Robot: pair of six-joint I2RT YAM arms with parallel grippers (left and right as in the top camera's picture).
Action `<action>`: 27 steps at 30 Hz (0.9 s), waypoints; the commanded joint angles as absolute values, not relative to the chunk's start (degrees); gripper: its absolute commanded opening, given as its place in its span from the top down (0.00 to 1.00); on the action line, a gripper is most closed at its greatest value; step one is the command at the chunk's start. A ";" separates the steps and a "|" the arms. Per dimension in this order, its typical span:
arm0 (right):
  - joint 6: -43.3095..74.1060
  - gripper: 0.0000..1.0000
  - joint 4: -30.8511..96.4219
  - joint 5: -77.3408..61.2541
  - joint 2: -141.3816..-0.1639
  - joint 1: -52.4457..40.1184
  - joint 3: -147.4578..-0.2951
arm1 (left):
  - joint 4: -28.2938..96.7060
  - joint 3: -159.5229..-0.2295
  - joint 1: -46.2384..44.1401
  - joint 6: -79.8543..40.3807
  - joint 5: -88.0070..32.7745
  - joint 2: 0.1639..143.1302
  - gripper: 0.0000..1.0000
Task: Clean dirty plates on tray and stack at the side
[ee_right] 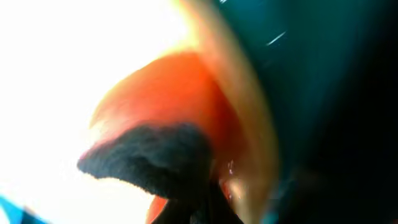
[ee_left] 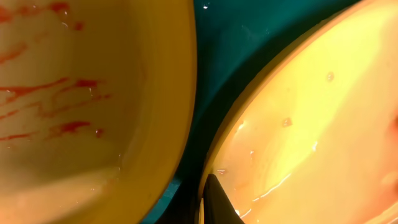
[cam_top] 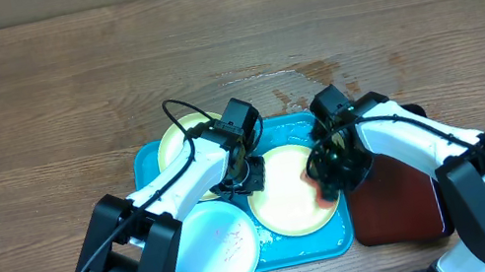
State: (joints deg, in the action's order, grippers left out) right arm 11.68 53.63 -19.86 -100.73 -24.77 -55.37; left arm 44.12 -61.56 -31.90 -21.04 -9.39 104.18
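The turquoise tray [cam_top: 143, 163] holds three plates. A yellow-green rimmed plate with red smears [cam_top: 175, 140] lies at its back left and also shows in the left wrist view [ee_left: 74, 93]. A second yellow-green rimmed plate [cam_top: 285, 204] lies in the middle, wet and shiny in the left wrist view [ee_left: 311, 124]. A pale blue-white plate [cam_top: 215, 253] overhangs the front left corner. My left gripper [cam_top: 245, 172] pinches the middle plate's left rim [ee_left: 209, 186]. My right gripper [cam_top: 332, 176] is shut on an orange-red sponge [cam_top: 320, 190] with a dark scouring face [ee_right: 149, 155], pressed on that plate's right rim.
A dark red-brown tray [cam_top: 397, 207] lies right of the turquoise tray, under my right arm. A wet patch [cam_top: 312, 74] marks the wooden table behind the trays. The turquoise tray floor [ee_left: 236, 43] shows between the two yellow-green plates.
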 commanded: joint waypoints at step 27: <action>31.81 0.96 43.62 5.56 -101.91 -29.32 -54.35 | 44.27 -61.23 -31.90 -21.43 -7.03 106.41 0.96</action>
